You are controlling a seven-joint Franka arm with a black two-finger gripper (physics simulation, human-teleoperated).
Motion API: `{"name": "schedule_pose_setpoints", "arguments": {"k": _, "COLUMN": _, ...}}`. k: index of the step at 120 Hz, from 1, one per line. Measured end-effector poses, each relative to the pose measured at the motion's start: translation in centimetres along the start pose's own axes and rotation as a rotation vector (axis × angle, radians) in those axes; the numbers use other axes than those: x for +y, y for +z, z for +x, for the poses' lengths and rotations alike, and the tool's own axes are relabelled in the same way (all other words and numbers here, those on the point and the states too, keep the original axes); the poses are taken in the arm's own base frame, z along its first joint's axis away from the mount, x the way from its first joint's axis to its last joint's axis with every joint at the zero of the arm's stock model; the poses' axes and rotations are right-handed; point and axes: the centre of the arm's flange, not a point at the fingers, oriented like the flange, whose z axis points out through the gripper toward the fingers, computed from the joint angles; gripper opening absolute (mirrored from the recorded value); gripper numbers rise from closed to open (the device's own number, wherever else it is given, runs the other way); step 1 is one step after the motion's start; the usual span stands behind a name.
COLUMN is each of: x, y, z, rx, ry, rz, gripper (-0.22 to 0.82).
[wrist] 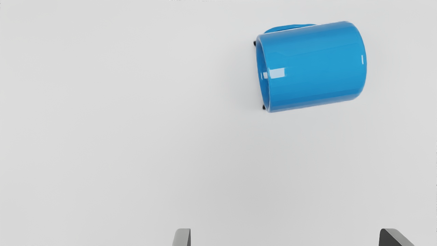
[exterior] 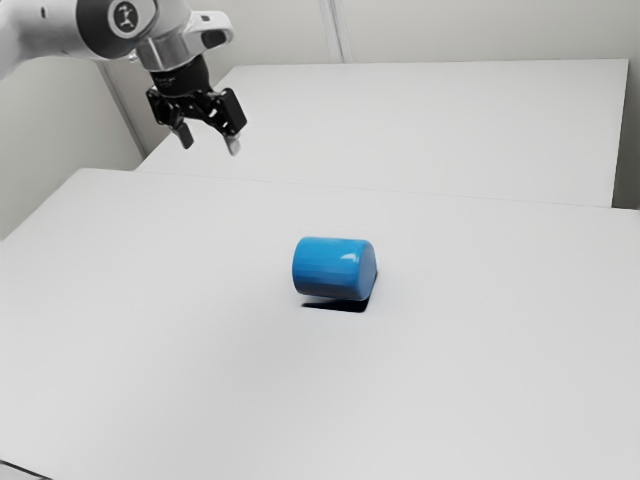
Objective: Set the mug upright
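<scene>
- A plain white counter point(exterior: 200, 390) spreads across the foreground, with pale walls point(exterior: 480, 28) behind it.
- The blue mug point(exterior: 335, 268) lies on its side on that counter, well apart from the gripper point(exterior: 208, 146), which hangs above the surface toward the exterior view's left.
- The gripper is released and empty, its two fingers point(wrist: 182, 238) wide apart.
- The step in hand looks to be the approach; the righting itself is still undone.
- The gap between the fingers runs roughly along the mug's length, so a pinch across the round body would want about a quarter turn of the hand first.
- The handle point(wrist: 290, 27) shows along one side of the body; keep the fingers clear of it, or the grip may seat crookedly.
- Once held, lift a little before tipping, bring the mouth point(wrist: 263, 78) upward, and lower the closed end point(wrist: 362, 68) flat before letting go. A round body could roll if nudged.
- The counter looks smooth and level; a dark shadow point(exterior: 340, 305) sits under the mug, and another white surface point(exterior: 420, 120) lies beyond.
</scene>
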Motion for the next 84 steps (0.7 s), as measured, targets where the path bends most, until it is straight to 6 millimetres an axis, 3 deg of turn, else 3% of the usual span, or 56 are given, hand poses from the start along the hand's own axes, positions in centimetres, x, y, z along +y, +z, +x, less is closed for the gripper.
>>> {"name": "schedule_pose_setpoints", "arguments": {"k": 33, "x": -1.8, "y": -0.6, "z": -0.4, "rx": 0.019, "ry": -0.040, "rz": -0.008, "gripper": 0.60}}
{"name": "schedule_pose_setpoints", "arguments": {"k": 52, "x": -2.1, "y": 0.6, "z": -1.2, "rx": 0.004, "ry": -0.050, "rz": -0.015, "gripper": 0.60}}
{"name": "schedule_pose_setpoints", "arguments": {"k": 68, "x": -0.4, "y": 3.2, "z": -1.3, "rx": -0.042, "ry": -0.033, "rz": -0.058, "gripper": 0.60}}
{"name": "schedule_pose_setpoints", "arguments": {"k": 84, "x": 0.5, "y": 7.4, "z": -1.0, "rx": -0.085, "ry": -0.035, "rz": -0.140, "gripper": 0.60}}
